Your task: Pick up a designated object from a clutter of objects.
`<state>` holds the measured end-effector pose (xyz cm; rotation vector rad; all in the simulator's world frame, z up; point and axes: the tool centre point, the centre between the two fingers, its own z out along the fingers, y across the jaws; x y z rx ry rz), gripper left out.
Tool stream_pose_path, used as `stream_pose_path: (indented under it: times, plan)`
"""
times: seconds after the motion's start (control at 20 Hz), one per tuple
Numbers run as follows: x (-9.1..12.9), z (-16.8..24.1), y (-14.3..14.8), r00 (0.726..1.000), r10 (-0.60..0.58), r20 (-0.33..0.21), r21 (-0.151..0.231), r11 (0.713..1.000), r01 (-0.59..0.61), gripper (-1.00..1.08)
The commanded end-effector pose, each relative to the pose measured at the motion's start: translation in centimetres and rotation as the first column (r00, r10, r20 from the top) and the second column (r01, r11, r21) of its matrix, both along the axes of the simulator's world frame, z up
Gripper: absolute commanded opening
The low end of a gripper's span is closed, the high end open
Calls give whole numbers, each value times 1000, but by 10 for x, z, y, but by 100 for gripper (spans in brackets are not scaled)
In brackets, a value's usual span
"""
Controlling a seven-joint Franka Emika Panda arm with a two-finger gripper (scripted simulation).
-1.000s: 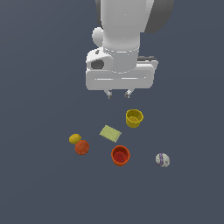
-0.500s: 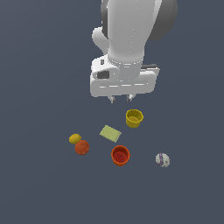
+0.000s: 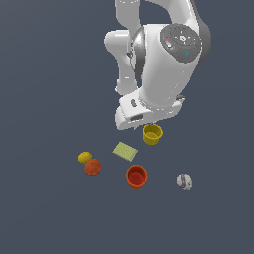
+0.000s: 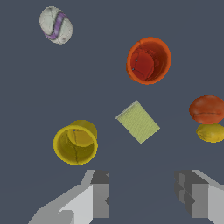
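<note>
End effector (image 4: 142,199) spread, empty | yellow cup (image 4: 75,144) unobstructed | green pad (image 4: 138,121) beside it

exterior view looks down from afar; wrist view looks down close; both share the clutter.

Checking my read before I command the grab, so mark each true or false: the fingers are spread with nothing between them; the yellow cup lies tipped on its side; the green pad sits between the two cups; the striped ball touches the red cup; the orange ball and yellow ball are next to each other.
1. True: the gripper is open and empty.
2. False: the yellow cup stands upright, mouth up.
3. True: the green pad lies between the yellow cup and the red cup.
4. False: the striped ball sits well clear of the red cup.
5. True: the orange ball and yellow ball are side by side.
</note>
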<state>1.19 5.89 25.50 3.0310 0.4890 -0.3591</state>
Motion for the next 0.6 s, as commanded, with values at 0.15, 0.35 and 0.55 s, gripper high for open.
stream_pose_path:
  times: [0.15, 0.35, 0.55]
  plan:
    - [-8, -45, 19, 975, 149, -165, -18, 988, -154, 28]
    - [-16, -78, 31, 926, 247, -285, -11, 965, -261, 28]
    - [-26, -108, 41, 857, 329, -396, 11, 935, -354, 28]
